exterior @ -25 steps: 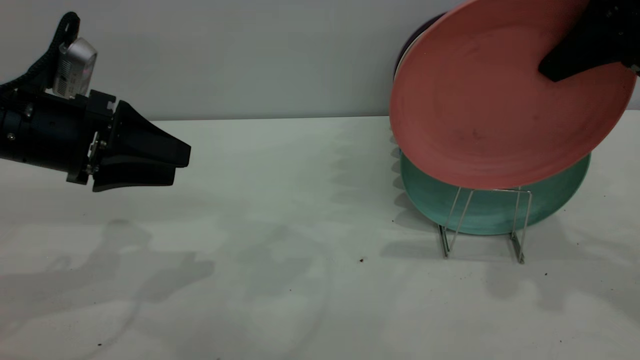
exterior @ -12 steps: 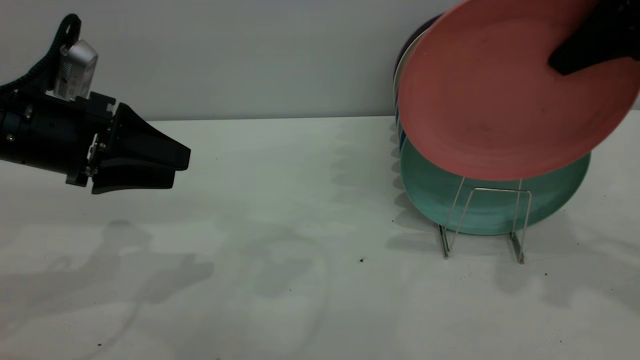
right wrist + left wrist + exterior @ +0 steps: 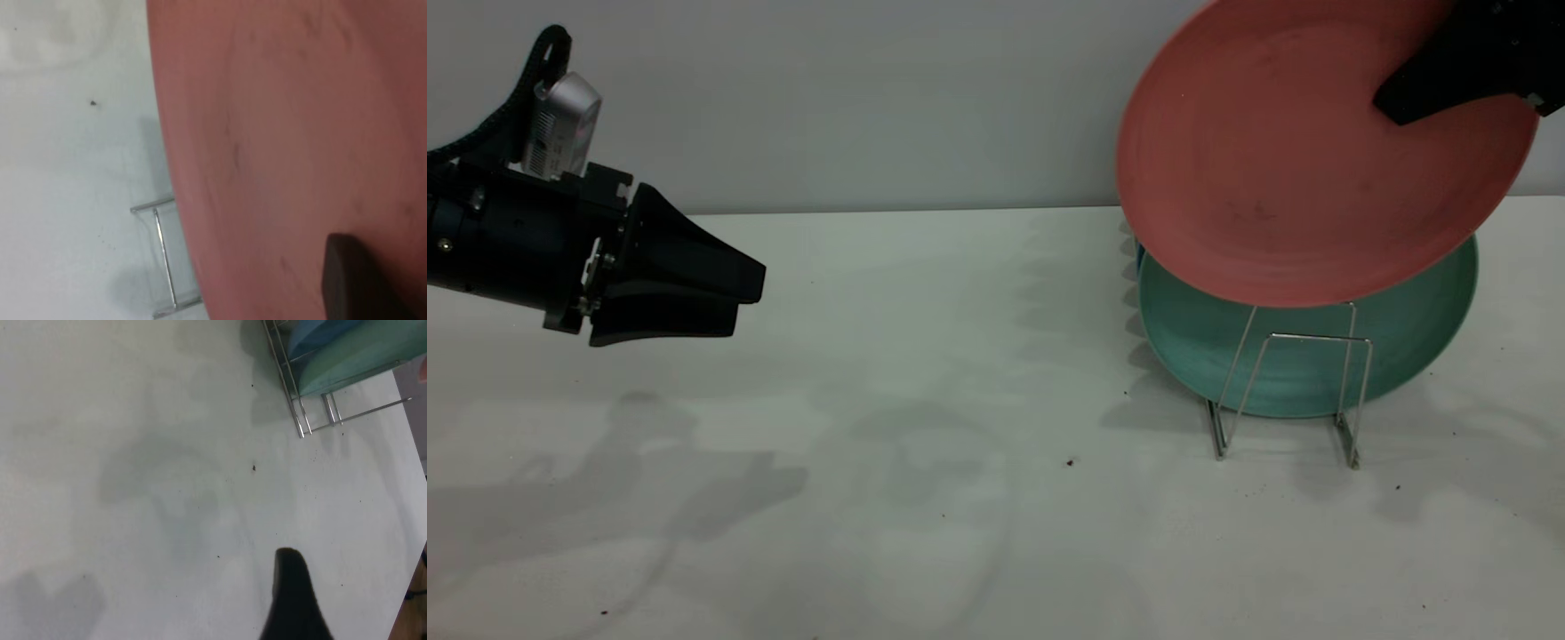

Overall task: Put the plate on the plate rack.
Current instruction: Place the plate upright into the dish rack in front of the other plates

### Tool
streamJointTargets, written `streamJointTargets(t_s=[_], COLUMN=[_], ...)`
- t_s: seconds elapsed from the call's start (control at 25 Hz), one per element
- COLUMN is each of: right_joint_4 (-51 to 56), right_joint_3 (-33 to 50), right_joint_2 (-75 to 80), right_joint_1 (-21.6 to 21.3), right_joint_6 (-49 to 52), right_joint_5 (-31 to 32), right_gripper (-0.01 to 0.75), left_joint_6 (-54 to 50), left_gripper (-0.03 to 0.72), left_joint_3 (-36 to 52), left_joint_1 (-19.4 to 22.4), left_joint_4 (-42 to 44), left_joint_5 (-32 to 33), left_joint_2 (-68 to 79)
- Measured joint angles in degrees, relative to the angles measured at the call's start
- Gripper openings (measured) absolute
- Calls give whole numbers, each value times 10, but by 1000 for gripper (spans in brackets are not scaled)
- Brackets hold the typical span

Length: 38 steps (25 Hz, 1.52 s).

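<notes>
My right gripper (image 3: 1405,102) pinches the plate (image 3: 1280,178) over the plate rack (image 3: 1294,391). My left gripper (image 3: 734,298), closed, floats over the white table (image 3: 916,400) by a grey wall (image 3: 871,89).

Plate (image 3: 1280,178) above plate rack (image 3: 1289,391)

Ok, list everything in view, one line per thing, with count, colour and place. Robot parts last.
Plate: one, salmon-pink, held tilted in the air above the rack.
Teal plate: one, teal-green, standing upright in the rack's front.
Blue plate: at least one, behind the teal plate.
Plate rack: one, silver wire, table's right side.
Table: one, white.
Right gripper: black, shut on the plate's upper right rim.
Left gripper: black, shut, hanging at the left.
</notes>
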Motion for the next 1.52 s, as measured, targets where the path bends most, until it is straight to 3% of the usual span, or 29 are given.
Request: streamJointTargets(t_s=[0.48,1.52], right_joint_4=[-24,-25], right_joint_3=[-3,-3], right_joint_2=[21,37], right_joint_1=[-25,-25], right_joint_6=[5,-10], right_joint_5=[13,19], right_gripper=[118,118], left_joint_6=[-1,-2], left_gripper=[526,526], left_joint_3=[0,0], left_joint_1=[0,0], left_joint_4=[2,3], left_joint_5=[0,2], left_joint_2=[0,0])
